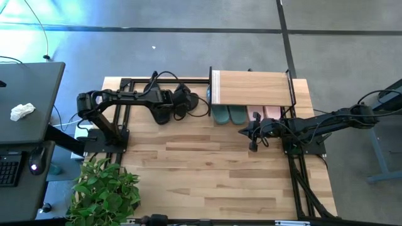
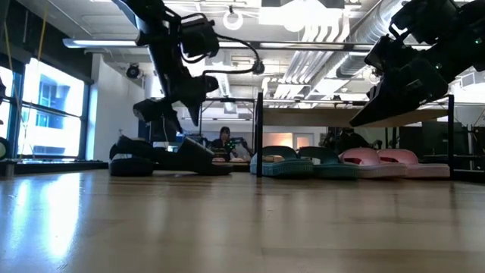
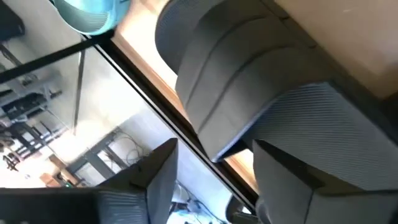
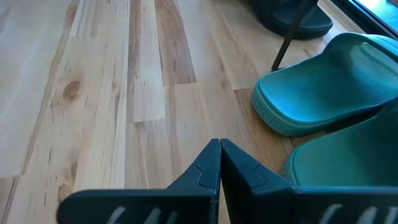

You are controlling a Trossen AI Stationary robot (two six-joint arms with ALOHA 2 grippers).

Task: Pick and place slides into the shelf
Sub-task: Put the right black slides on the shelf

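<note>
Matt rubbery teal slides point(image 4: 323, 81), ribbed black slide strap point(image 3: 249, 81), pale glossy wood-plank table point(image 1: 220, 176).

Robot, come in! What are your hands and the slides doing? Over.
Left gripper over black slides, beside shelf. Right gripper shut, empty. Teal and pink pairs under shelf.

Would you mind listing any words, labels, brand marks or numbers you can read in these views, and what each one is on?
There is no readable text in any view.
The black slides, teal slides and pink slides show no legible brand marks.
The shelf top is plain wood.
</note>
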